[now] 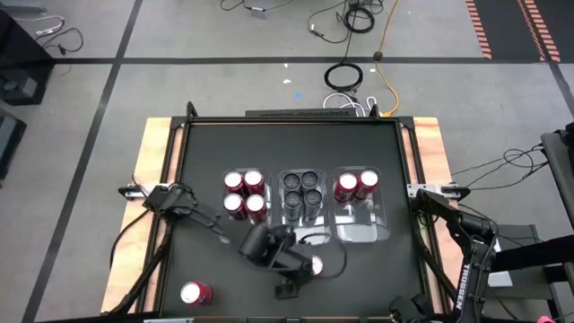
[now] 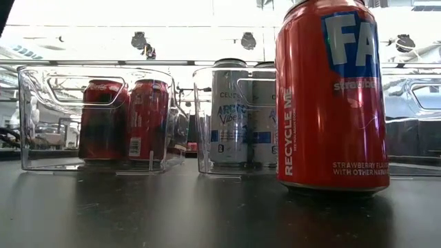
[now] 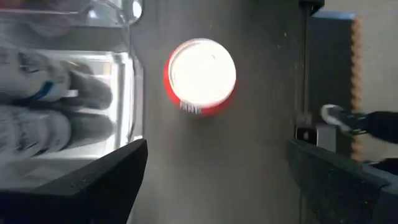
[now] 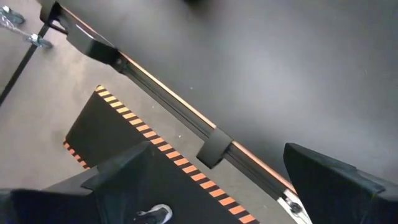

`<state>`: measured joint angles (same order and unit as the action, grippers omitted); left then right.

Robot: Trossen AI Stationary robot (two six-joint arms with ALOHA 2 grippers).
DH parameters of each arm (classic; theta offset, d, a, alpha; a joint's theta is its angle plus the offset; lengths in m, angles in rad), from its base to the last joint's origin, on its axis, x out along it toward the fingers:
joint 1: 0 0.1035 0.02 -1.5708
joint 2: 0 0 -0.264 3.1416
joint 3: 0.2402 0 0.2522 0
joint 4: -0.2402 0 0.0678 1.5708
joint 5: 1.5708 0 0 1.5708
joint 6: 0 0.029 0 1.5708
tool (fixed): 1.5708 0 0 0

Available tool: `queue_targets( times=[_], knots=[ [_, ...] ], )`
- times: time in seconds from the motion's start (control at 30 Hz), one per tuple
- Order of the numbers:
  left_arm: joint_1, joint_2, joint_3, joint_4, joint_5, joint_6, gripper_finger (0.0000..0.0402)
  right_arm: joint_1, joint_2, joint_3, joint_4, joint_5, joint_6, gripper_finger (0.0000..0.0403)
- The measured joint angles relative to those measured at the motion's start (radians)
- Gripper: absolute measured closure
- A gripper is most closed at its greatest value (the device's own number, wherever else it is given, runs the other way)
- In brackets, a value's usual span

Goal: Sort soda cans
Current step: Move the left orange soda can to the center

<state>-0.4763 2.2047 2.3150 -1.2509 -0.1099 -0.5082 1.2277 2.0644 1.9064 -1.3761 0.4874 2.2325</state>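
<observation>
Two loose red cylindrical soda cans near the table's front edge: one upright red can just beside the left end effector, fingers spread wide and empty above it, silver-white top seen between the dark fingers; another red can standing at front left. Farther back, three clear rectangular plastic bins in a row: left bin with four red cans, middle bin with four dark grey cans, right bin with two red cans. Right end effector over the table's front edge near the right corner, fingers apart.
</observation>
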Motion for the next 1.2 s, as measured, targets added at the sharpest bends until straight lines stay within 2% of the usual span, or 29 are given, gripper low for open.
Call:
queue_targets(
  times=[0.13,0.2,0.3,0.53,0.7,0.83,0.97,1.2],
  knots=[
    [-0.094,-0.041,0.000,-0.087,-0.168,-0.020,0.0010,-0.028,0.000,0.000,0.023,0.002,0.005,0.0048],
    [-0.148,-0.051,0.000,-0.149,-0.265,-0.069,0.0010,-0.043,0.000,0.000,0.039,0.006,0.008,0.0048],
    [-0.222,-0.056,-0.001,-0.251,-0.348,-0.157,0.0010,-0.068,0.000,0.000,0.067,0.008,0.008,0.0048],
    [-0.352,-0.089,-0.053,-0.296,-0.370,-0.282,0.0010,-0.117,0.000,0.000,0.116,0.012,0.007,0.0048],
    [-0.431,-0.119,-0.106,-0.252,-0.377,-0.338,0.0010,-0.128,0.000,0.000,0.152,0.021,0.004,0.0048],
    [-0.474,-0.146,-0.161,-0.237,-0.376,-0.350,0.0010,-0.127,0.000,0.000,0.181,0.105,0.007,0.0048],
    [-0.501,-0.236,-0.304,-0.068,-0.381,-0.350,0.0010,-0.128,0.000,0.000,0.209,0.173,0.003,0.0048],
    [-0.520,-0.473,-0.752,0.323,-0.346,-0.351,0.0010,-0.135,0.000,0.000,0.223,0.171,0.003,0.0048]
  ],
)
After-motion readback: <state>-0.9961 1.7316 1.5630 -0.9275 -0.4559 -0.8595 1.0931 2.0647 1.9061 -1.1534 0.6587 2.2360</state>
